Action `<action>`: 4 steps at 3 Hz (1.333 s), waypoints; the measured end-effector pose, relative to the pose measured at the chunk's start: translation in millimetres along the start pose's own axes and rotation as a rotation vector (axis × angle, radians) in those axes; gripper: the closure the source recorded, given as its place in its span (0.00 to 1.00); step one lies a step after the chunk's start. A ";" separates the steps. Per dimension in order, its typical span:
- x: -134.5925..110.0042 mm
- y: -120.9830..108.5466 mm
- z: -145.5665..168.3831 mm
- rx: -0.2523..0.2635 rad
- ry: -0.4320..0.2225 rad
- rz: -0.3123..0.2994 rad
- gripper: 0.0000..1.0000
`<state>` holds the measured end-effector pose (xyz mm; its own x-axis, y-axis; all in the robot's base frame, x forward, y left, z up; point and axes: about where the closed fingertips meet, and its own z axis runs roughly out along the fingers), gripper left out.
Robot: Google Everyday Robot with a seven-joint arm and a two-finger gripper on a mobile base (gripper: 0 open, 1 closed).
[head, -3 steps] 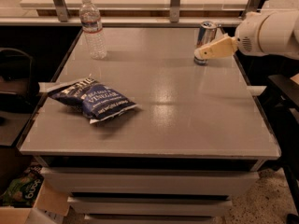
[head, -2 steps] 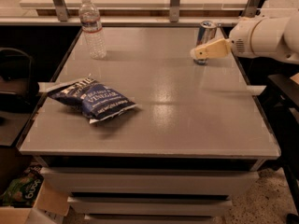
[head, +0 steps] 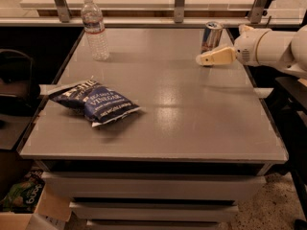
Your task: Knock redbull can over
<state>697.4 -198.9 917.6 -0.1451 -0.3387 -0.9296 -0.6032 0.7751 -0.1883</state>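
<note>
The redbull can (head: 211, 36) stands upright at the far right of the grey table (head: 163, 95), blue and silver with a silver top. My gripper (head: 202, 59) reaches in from the right on a white arm. Its cream tip sits just in front of the can's base, low over the table. I cannot tell if it touches the can.
A clear water bottle (head: 94, 29) stands at the far left of the table. A blue chip bag (head: 94, 101) lies at the left front. A metal rail with posts (head: 179, 3) runs behind the table. A dark chair (head: 14, 87) is on the left.
My gripper has shifted a little to the left, along the front of the can. The can still stands upright.
</note>
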 end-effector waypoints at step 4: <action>2.9 -11.6 33.8 -0.144 0.009 -0.116 0.00</action>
<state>730.4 -190.8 906.3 -0.0745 -0.4265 -0.9014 -0.7222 0.6464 -0.2461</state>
